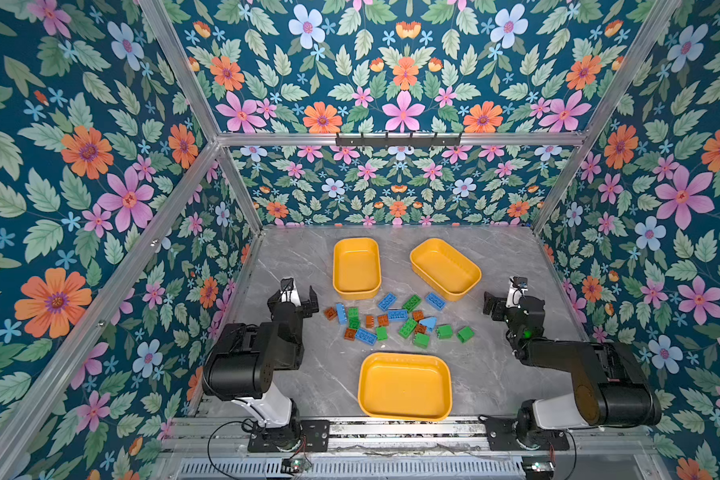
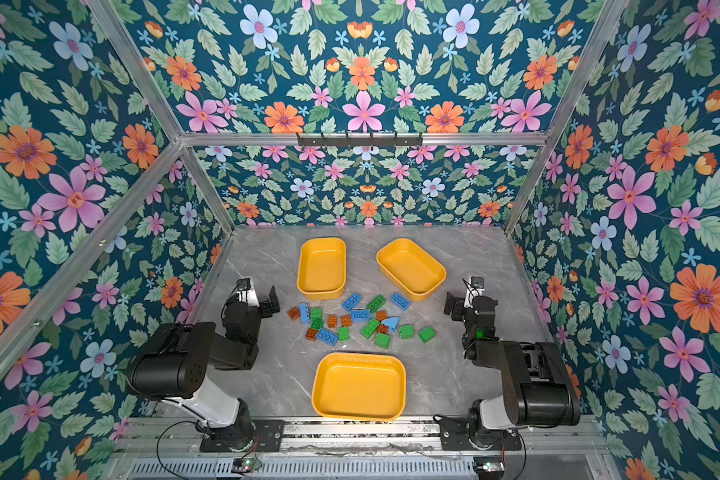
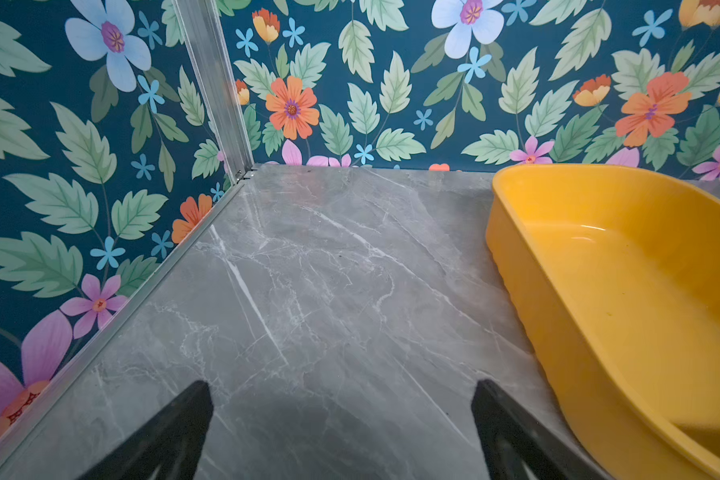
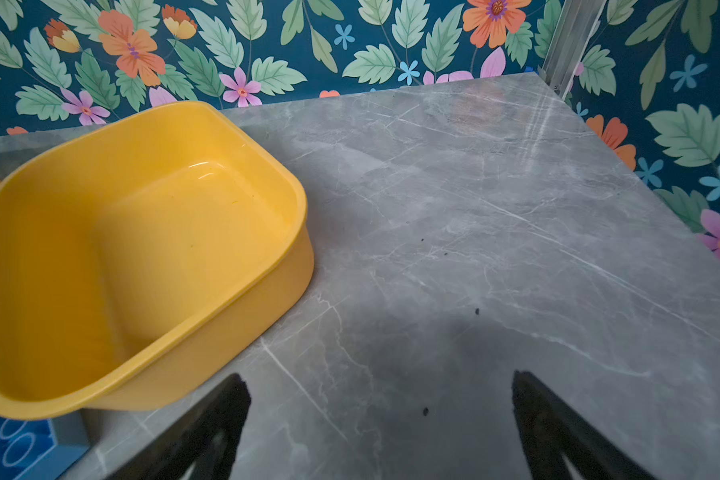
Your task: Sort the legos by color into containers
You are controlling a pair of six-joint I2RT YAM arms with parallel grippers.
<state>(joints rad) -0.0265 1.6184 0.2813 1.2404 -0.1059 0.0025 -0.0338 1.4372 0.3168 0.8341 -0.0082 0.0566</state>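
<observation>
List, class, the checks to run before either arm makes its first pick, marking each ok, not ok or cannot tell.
1. The left gripper is open and empty: ok.
2. The right gripper is open and empty: ok.
3. All three containers are upright and empty: ok.
4. The legos lie on the table, outside the containers: ok.
5. No bricks are clicked together: cannot tell.

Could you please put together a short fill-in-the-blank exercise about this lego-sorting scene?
1. The table holds ____ yellow trays.
2. Every tray is ____ inside.
3. The left gripper and the right gripper both stand ____.
4. The only sloped brick is light ____.
Missing words: three; empty; open; blue.
</observation>
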